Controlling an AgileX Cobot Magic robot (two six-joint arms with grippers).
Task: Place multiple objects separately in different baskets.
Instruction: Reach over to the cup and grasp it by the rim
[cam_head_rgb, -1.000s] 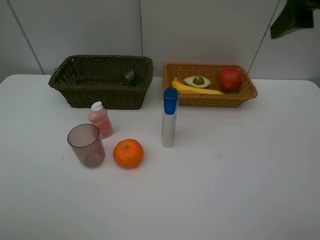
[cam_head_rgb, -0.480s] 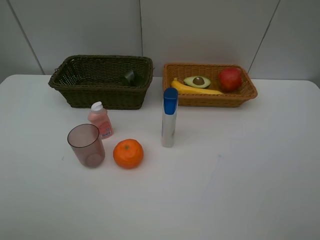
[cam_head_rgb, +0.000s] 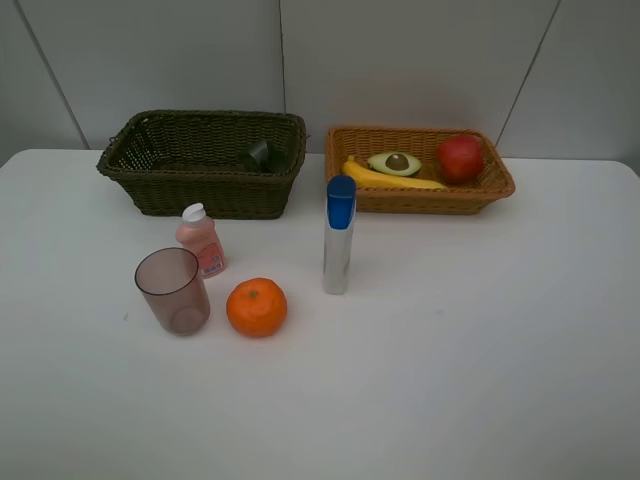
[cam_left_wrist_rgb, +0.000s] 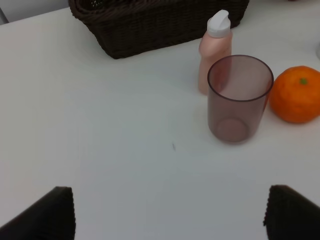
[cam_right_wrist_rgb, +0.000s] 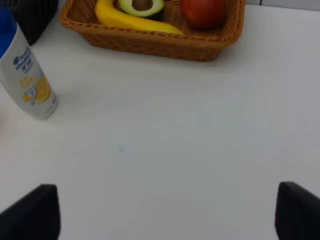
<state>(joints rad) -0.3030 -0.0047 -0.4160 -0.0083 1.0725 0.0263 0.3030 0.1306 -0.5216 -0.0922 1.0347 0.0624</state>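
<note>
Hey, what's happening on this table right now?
A two-arm robot is sorting items into two baskets, and the job is partway done. The tan basket holds the banana, avocado half and apple. The dark basket holds a dark green bottle. The orange, cup, pink bottle and upright tube sit on the table, not yet sorted. The left gripper and right gripper are open and hold nothing.

Nothing legible anywhere. The silver blue-capped tube (cam_right_wrist_rgb: 30, 85) has blue printed lettering and an orange-yellow graphic on its front, too blurred to read. The pink bottle (cam_head_rgb: 203, 243) carries a small reddish label, its lettering too small to make out.
</note>
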